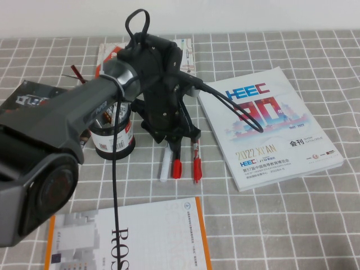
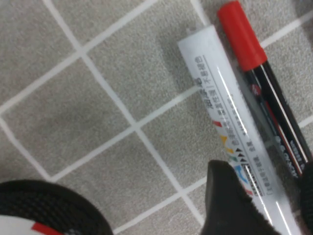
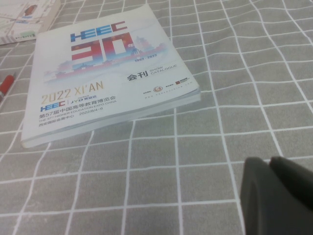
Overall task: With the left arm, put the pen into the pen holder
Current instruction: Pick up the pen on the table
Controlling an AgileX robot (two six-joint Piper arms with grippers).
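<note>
White, stiff, light and likely slippery, the pen point(image 2: 234, 132) suited a mid-barrel grasp; left gripper point(image 2: 259, 205) straddled it unclenched; right gripper point(image 3: 276, 196) state unclear.

The counter point(image 1: 292, 225) is viewed downward from a raised camera; the white pen point(image 2: 230, 127) is seen very close from the left wrist, the catalogue point(image 3: 107, 68) obliquely from the right wrist.

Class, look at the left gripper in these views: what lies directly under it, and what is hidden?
Under the open left gripper lie the white pen and a black-bodied, red-capped pen on the checked cloth. The gripper covers the pens' far ends. The right gripper is parked beside the catalogue.
</note>
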